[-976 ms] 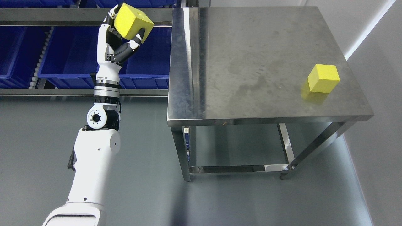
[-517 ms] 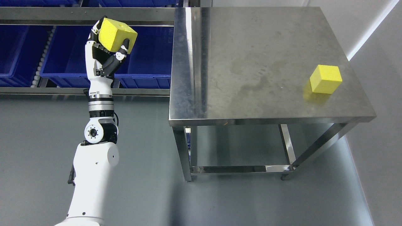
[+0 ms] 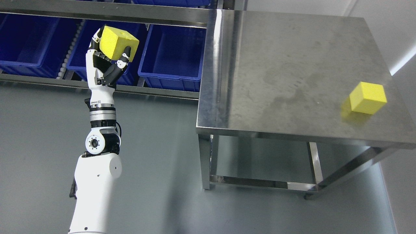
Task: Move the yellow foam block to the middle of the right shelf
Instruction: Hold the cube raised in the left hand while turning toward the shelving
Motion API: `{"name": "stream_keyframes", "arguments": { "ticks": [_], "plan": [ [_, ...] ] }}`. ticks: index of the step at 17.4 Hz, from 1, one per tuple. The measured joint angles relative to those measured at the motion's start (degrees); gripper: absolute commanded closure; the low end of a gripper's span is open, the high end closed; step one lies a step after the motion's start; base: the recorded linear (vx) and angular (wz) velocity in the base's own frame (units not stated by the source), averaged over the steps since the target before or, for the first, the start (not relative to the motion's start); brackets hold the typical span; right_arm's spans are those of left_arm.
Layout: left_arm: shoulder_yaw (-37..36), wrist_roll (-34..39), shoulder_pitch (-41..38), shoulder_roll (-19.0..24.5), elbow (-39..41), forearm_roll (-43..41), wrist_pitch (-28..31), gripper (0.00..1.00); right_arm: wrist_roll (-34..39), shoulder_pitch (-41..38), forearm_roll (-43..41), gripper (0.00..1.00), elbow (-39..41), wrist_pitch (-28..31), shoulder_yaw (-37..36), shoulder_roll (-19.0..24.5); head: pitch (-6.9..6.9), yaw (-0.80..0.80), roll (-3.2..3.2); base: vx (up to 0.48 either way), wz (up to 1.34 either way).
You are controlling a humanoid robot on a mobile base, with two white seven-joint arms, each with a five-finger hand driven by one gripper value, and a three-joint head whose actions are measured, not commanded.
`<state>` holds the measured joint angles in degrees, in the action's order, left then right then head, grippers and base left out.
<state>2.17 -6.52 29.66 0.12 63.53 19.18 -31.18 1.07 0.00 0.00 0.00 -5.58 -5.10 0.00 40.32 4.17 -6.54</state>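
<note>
At the upper left of the head view, the left hand point(image 3: 105, 63) is raised on its white arm, fingers curled around one yellow foam block point(image 3: 117, 46), which it holds tilted in the air in front of the shelf point(image 3: 107, 11). Two yellow blocks show in all: the held one and a second yellow block point(image 3: 368, 97), which rests on the steel tabletop point(image 3: 292, 71) near its right edge, well apart from the hand. Three blue bins point(image 3: 172, 55) can be counted on the shelf level behind the hand: one at far left, one directly behind the hand and block, and one just right of it, beside the tabletop's left edge. A steel rail point(image 3: 48, 82) runs along the front of the bins, below the held block. Only one arm is visible; it comes in from the bottom left. The grey floor point(image 3: 156, 156) lies below the arm and under the table's legs.
</note>
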Motion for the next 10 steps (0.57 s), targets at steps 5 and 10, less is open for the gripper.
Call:
{"name": "stream_keyframes", "arguments": {
  "ticks": [5, 10],
  "plan": [
    [0.36, 0.26, -1.23, -0.05, 1.15, -0.09, 1.80, 0.57, 0.00, 0.00, 0.00, 0.00, 0.00, 0.00, 0.00, 0.00, -0.01, 0.00, 0.00, 0.101, 0.59],
    [1.57, 0.27, -2.93, -0.07, 2.48, -2.34, 6.19, 0.57, -0.01, 0.00, 0.00, 0.00, 0.00, 0.00, 0.00, 0.00, -0.01, 0.00, 0.00, 0.139, 0.85]
  ]
}}
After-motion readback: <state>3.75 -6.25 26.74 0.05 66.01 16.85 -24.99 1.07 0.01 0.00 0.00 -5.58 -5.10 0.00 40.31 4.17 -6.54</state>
